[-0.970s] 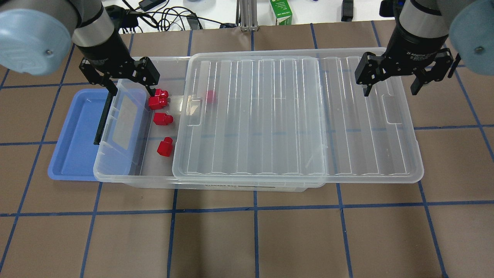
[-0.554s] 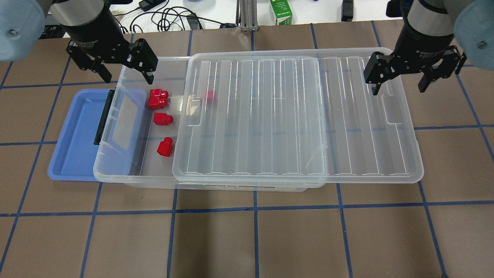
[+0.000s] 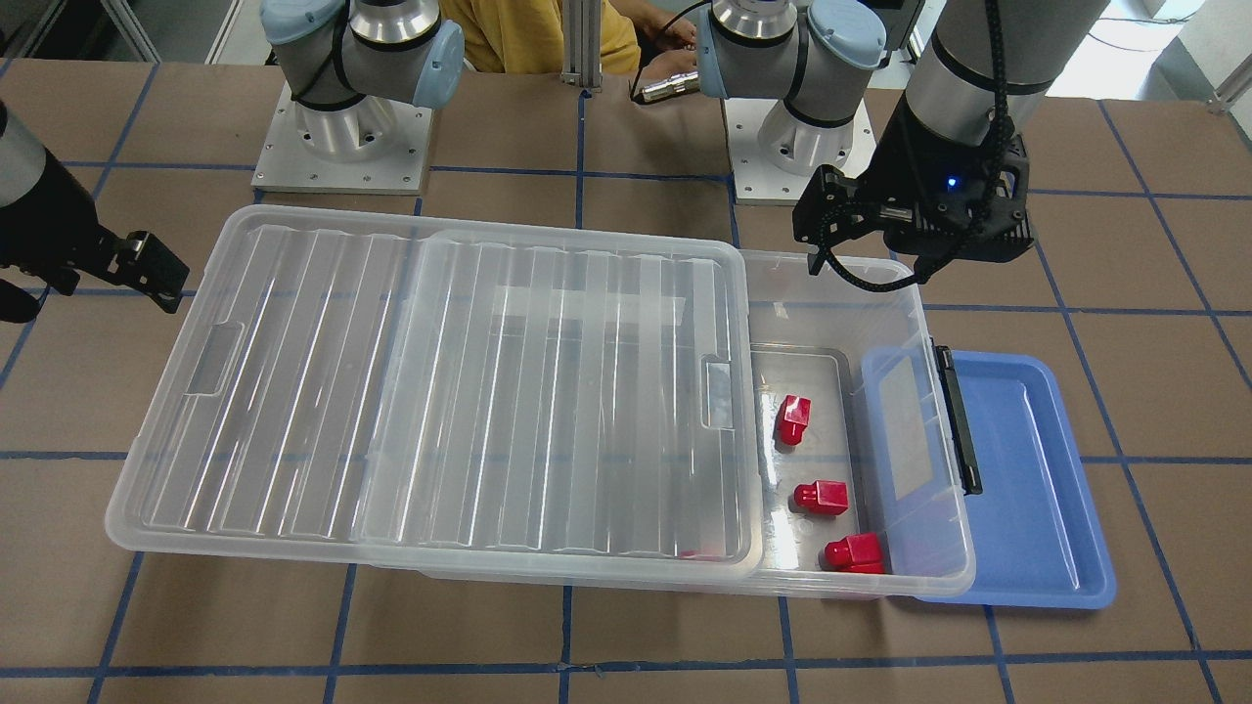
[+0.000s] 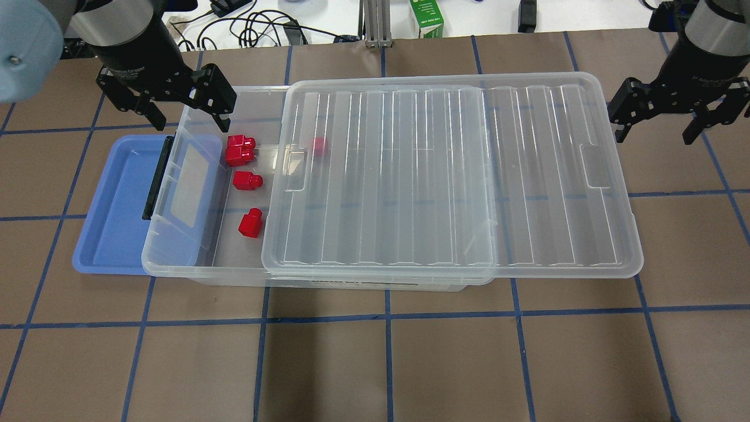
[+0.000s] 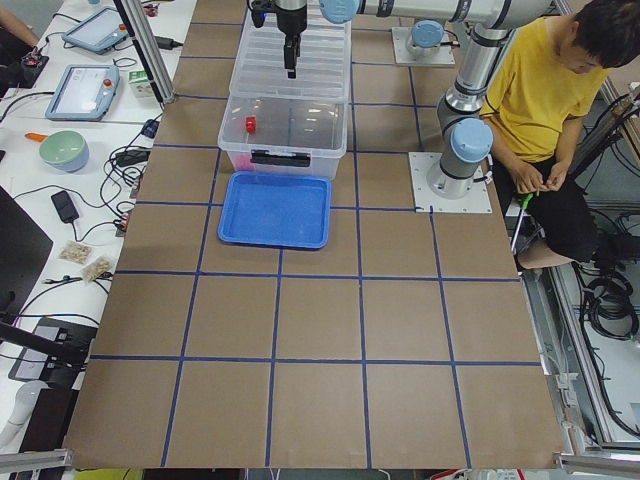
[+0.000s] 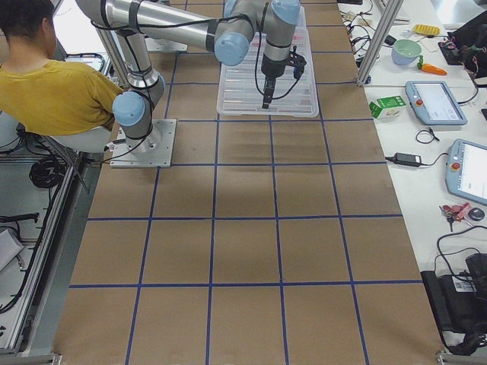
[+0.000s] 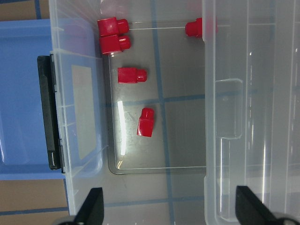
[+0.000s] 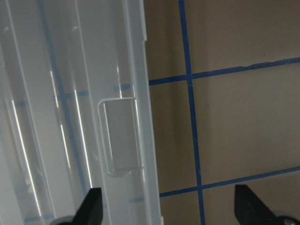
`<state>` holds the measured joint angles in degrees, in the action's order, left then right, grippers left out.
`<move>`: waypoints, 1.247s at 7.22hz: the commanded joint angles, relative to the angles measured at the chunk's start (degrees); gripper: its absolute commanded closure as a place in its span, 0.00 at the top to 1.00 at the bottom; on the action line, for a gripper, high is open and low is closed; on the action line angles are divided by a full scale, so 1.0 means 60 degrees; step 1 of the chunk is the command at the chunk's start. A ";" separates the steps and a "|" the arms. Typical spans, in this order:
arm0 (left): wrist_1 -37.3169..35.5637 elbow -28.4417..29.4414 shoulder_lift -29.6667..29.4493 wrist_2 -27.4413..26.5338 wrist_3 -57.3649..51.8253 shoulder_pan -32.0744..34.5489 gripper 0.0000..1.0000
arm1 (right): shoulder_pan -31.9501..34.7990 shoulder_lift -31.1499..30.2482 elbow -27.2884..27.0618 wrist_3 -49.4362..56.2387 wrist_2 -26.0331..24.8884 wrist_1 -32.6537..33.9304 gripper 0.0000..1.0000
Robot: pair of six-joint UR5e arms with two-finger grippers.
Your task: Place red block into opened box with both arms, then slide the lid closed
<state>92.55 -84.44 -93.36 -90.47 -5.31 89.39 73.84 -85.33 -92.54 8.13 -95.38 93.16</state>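
Note:
Several red blocks (image 4: 247, 180) lie on the floor of the clear box (image 4: 234, 275) at its uncovered left end, two of them touching (image 7: 114, 35). One more red block (image 4: 319, 145) shows through the lid (image 4: 451, 176). The ridged lid covers most of the box and overhangs its right end. My left gripper (image 4: 190, 124) hangs open and empty above the box's far left corner, with the blocks (image 7: 146, 123) below it. My right gripper (image 4: 654, 138) is open and empty over the table, just past the lid's right end (image 8: 122, 140).
A blue tray (image 4: 111, 205) lies partly under the box's left end, beside the black latch bar (image 4: 155, 179). A green carton (image 4: 426, 17) and cables sit beyond the far table edge. A person in a yellow shirt (image 5: 540, 90) sits behind the robot bases.
My left gripper has risen and drawn back from the red blocks, which stay in the box. My right gripper has moved right, from over the lid to beyond its end.

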 commanded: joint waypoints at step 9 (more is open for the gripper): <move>0.0014 0.0098 0.0047 -0.0200 0.0079 -0.0031 1.00 | -0.0705 0.0627 -0.1320 0.1136 0.0004 0.1625 1.00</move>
<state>92.63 -83.85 -93.08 -91.70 -4.90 89.16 69.53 -82.06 -100.12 15.14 -95.38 102.07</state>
